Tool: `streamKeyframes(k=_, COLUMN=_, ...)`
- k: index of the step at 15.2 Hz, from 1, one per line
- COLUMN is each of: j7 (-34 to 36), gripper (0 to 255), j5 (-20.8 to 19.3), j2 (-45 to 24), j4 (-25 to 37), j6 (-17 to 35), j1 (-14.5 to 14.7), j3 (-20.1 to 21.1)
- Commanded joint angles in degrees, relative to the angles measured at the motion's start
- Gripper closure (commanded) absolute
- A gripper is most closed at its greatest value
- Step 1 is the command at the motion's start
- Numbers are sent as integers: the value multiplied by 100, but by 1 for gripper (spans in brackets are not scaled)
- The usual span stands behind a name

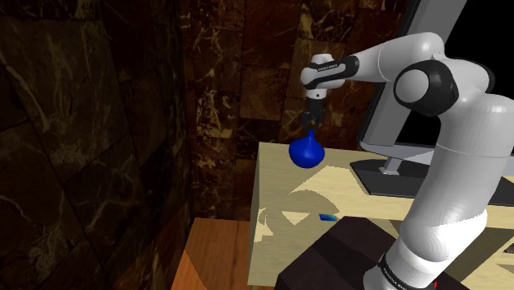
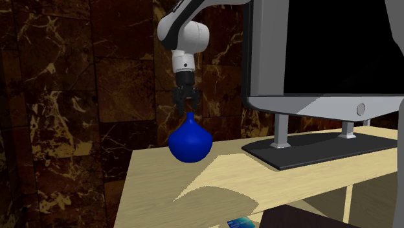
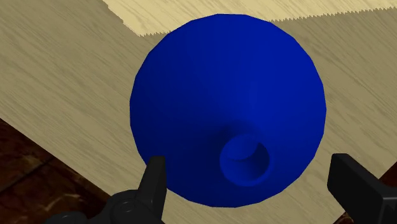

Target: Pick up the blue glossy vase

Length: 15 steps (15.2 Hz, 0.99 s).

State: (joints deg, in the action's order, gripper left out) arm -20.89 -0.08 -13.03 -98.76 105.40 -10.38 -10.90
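Wrist view: gripper (image 3: 248, 170) spread wide abt blue vase (image 3: 222, 89) neck

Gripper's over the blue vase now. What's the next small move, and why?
Probably shut the gripper: its fingers stand apart on either side of the blue vase, whose neck lies centred between them, untouched.

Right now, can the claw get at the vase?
Probably yes: the open claw hangs right over the vase, fingers either side of its neck, with nothing else in the way. The monitor stands aside.
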Motion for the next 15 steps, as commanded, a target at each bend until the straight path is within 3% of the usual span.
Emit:
streamKeyframes(k=1, j7=-4, gripper=0, j5=7, j2=-38, j4=-154, j6=194, j1=-4, j3=1)
streamKeyframes(k=3, j7=-4, gripper=0, j5=7, j2=-38, j4=-154, j6=194, j1=-4, j3=1)
streamKeyframes(k=4, j7=-4, gripper=255, j5=7, j2=-37, j4=-159, j6=197, j1=-3, j3=1)
streamKeyframes(k=15, j7=-4, gripper=255, j5=0, j2=-1, j4=-49, j6=51, j1=-2, j3=-2)
